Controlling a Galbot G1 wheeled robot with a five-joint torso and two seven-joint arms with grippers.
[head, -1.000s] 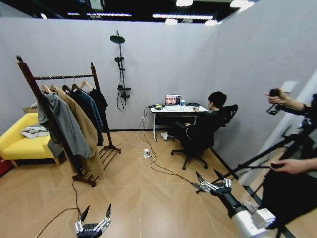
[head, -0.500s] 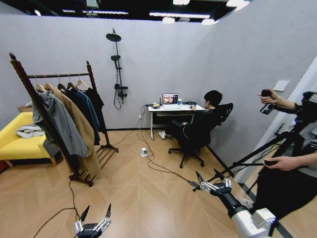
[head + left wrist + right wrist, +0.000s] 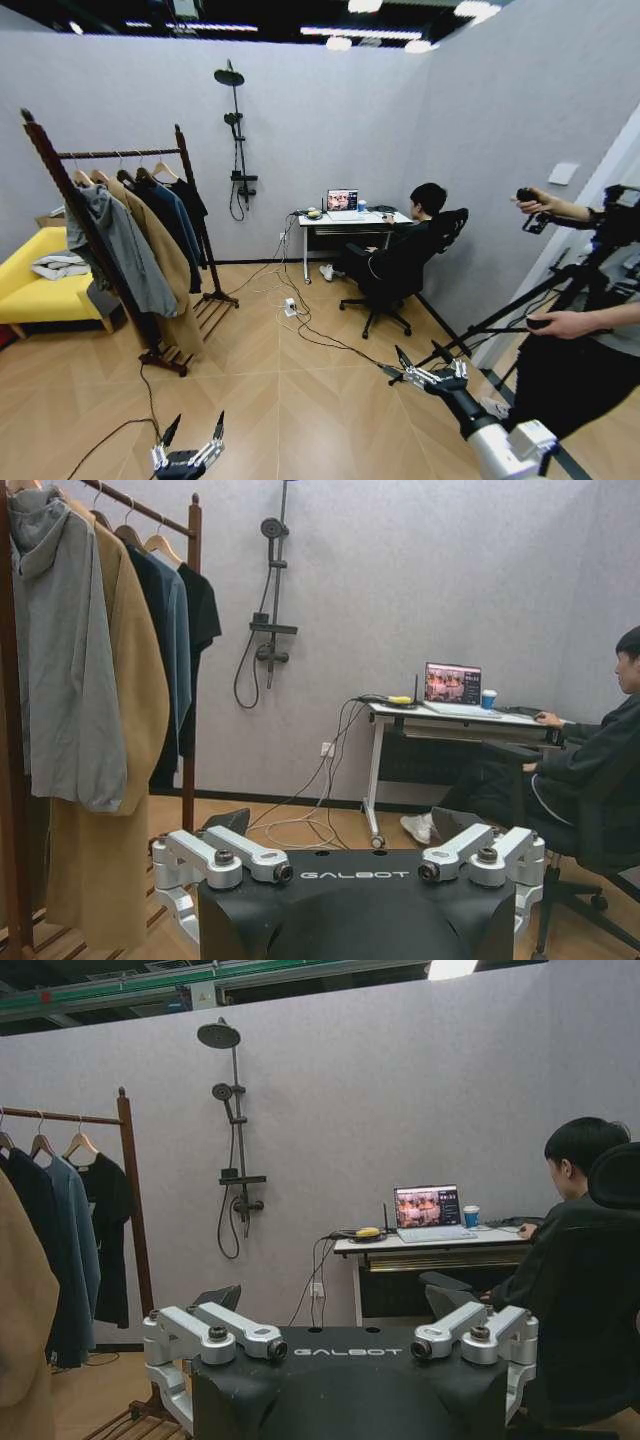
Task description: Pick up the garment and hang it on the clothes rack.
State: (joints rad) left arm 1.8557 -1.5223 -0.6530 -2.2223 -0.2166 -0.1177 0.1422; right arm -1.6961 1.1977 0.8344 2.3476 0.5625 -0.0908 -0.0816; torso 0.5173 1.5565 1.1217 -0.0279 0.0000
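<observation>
The garment point(image 3: 196, 203), a black short-sleeved T-shirt on a light wooden hanger, hangs at the far end of the clothes rack point(image 3: 120, 153), a dark red-brown rack with knobbed posts at the room's left. It also shows in the left wrist view as the garment point(image 3: 204, 615) and in the right wrist view as the garment point(image 3: 110, 1225). My left gripper point(image 3: 194, 428) is low over the floor, open and holding nothing, well short of the rack. My right gripper point(image 3: 420, 356) is raised at the right, also open with nothing in it. The left gripper point(image 3: 340, 825) and the right gripper point(image 3: 330, 1298) both point across the room.
A grey hoodie point(image 3: 125, 245), a tan coat point(image 3: 170, 265) and a blue jacket point(image 3: 180, 220) share the rail. A yellow sofa point(image 3: 35, 285) stands behind the rack. Cables point(image 3: 300, 325) run over the wooden floor. A desk point(image 3: 345, 218), a seated person's chair point(image 3: 400, 275) and a tripod point(image 3: 500, 335) fill the right.
The whole head view has shifted slightly, so the camera moved. Both grippers keep the same pose, and the clothes on the rack hang as before.
</observation>
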